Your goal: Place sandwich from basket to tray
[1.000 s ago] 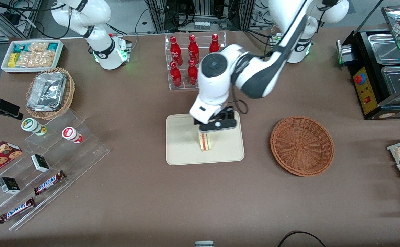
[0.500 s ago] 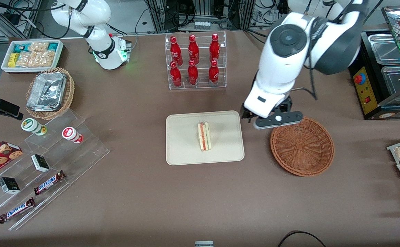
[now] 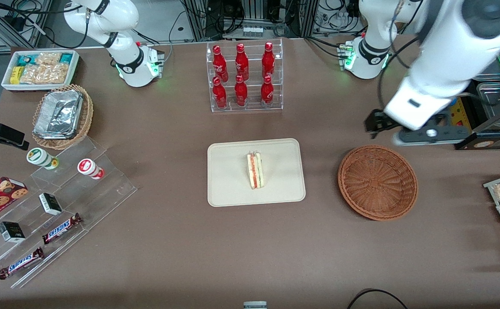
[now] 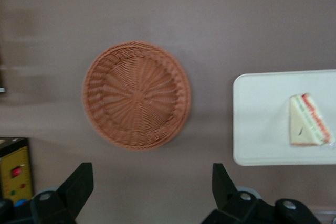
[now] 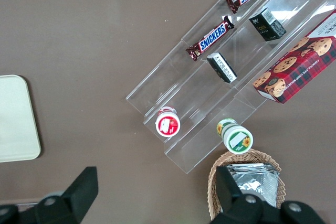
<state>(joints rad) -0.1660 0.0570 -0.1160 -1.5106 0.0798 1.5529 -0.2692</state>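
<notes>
**Sandwich on the tray, gripper raised clear of the basket**

The landmark is the flat cream-beige rectangular tray (image 3: 256,172) with rounded corners, lying mid-table. Toward the parked arm's end from it, a tan wicker basket of crumpled silver foil (image 3: 62,116) sits beside a clear acrylic stepped shelf (image 3: 56,210) carrying two Snickers bars and small boxes. Farther from the front camera than the tray stands a clear rack of red bottles (image 3: 243,77).

On the tray rests the small triangular sandwich (image 3: 255,170) of pale bread, its red, orange and green filling edge facing up, lying near the tray's middle and apart from the rim.

Toward the working arm's end from the tray, well apart from it, sits the round reddish-brown woven wicker basket (image 3: 377,182), with nothing in it. The left arm's black two-finger gripper (image 3: 425,134) hangs above the table, farther from the front camera than the basket. In the left wrist view its fingers (image 4: 77,186) stand wide apart and grasp nothing, with the basket (image 4: 136,95) and sandwich (image 4: 308,120) below.
</notes>
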